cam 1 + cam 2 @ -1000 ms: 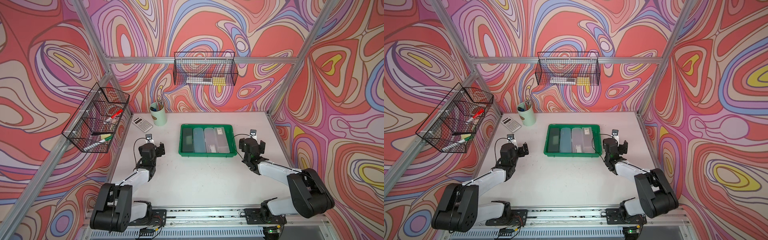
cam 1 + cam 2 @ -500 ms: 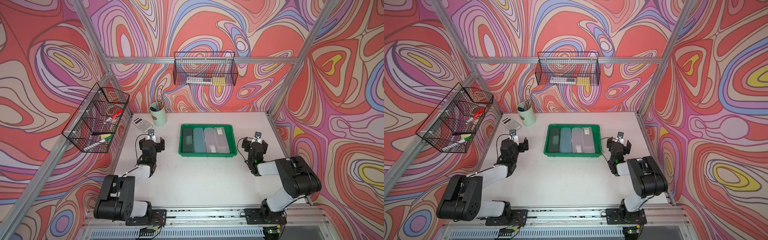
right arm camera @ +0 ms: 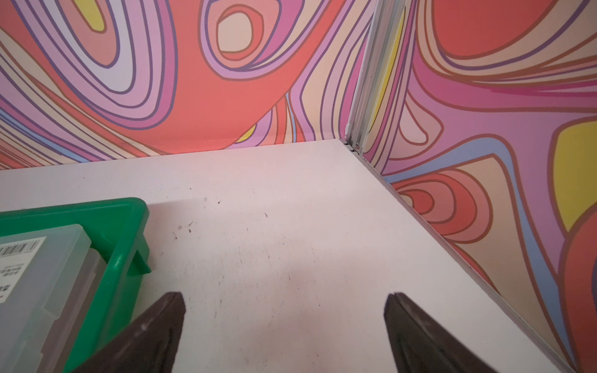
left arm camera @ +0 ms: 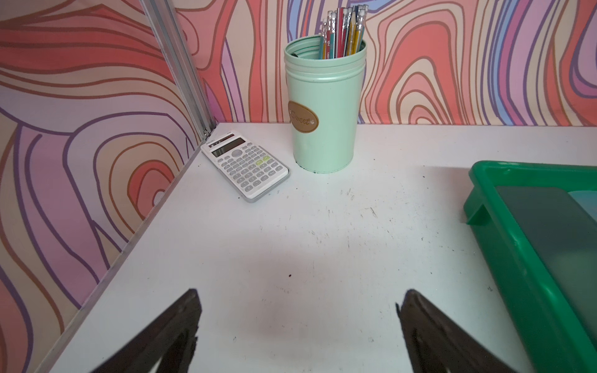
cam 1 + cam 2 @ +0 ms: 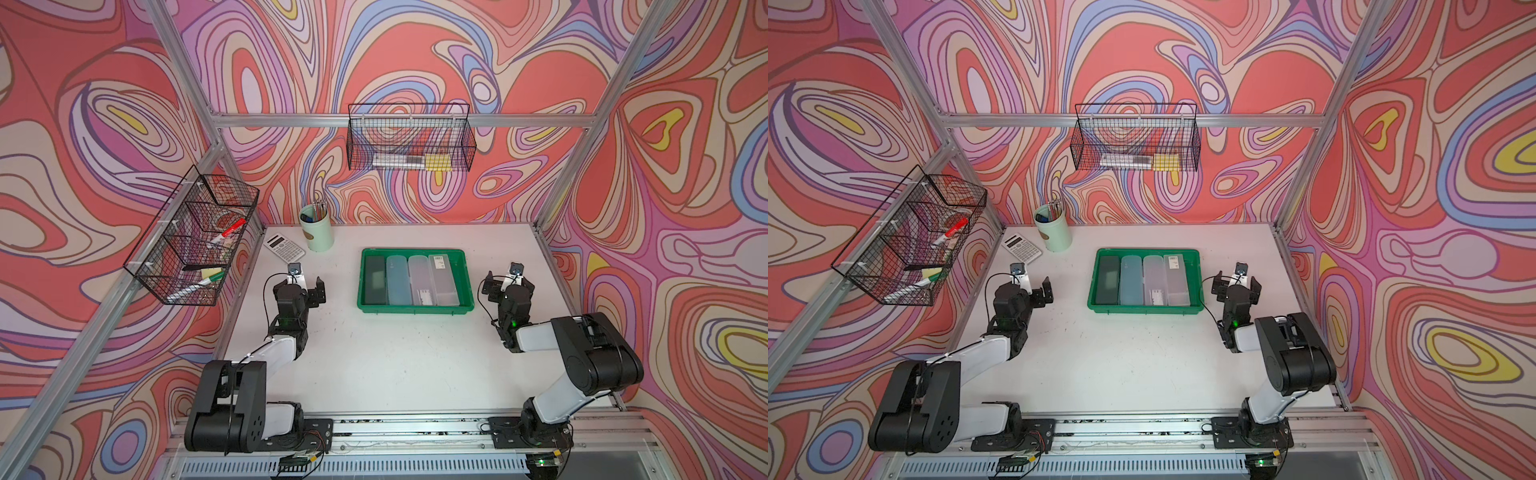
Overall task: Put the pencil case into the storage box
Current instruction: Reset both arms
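Four pencil cases point(image 5: 417, 280) fill the storage box point(image 5: 415, 310); left hand point(image 4: 297, 302) and right hand point(image 3: 284, 300) spread wide, empty.

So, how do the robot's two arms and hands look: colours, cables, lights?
The left arm and right arm are alike: black joint housings, white link covers, thin black cables looping at the wrists, a green light each. The left hand and right hand have dark, flat, tapered fingers.
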You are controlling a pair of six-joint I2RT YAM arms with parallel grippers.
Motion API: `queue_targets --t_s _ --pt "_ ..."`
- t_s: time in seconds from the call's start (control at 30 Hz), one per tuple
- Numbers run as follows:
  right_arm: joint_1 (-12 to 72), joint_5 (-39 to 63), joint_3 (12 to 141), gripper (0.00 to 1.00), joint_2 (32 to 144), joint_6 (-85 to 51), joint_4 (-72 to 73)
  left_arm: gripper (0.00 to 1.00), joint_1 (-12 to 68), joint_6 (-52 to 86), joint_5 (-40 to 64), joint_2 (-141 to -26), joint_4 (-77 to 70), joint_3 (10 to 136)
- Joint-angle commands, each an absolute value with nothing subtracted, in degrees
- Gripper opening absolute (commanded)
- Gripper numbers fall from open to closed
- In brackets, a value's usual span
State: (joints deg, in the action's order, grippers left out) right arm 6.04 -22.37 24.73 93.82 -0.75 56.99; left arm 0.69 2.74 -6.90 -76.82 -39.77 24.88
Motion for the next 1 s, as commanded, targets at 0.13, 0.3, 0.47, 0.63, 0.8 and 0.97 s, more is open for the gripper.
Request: queue_targets --t_s 0.13,0.3,0.47,0.63,0.8,0.97 --pt "5.71 -21.22 23.99 0.98 94.09 -1.23 58.02 0.99 -0.35 1.95 -6.72 -76.68 -31.10 31.14" --pt "5.70 -21.17 24.30 0.98 94.14 -1.26 57.48 0.99 -0.29 3.36 -6.32 -74.88 -37.72 23.17" --pt "5.66 -21.19 23.92 0.98 94.16 -1.37 58.11 0.99 -0.08 3.99 -7.56 -86.86 -55.79 18.20" --pt "4.99 -18.14 23.16 0.98 94.94 -1.33 59.74 0.99 0.15 2.20 -4.84 -88.58 -52.82 20.79" --pt "3.78 -16.98 24.94 0.98 97.79 -1.41 59.56 0.99 0.22 2.49 -4.75 -88.00 -50.48 21.45" --pt "3.83 -16.88 25.49 0.98 97.41 -1.92 57.52 0.99 0.44 2.20 -5.05 -87.68 -50.68 21.17"
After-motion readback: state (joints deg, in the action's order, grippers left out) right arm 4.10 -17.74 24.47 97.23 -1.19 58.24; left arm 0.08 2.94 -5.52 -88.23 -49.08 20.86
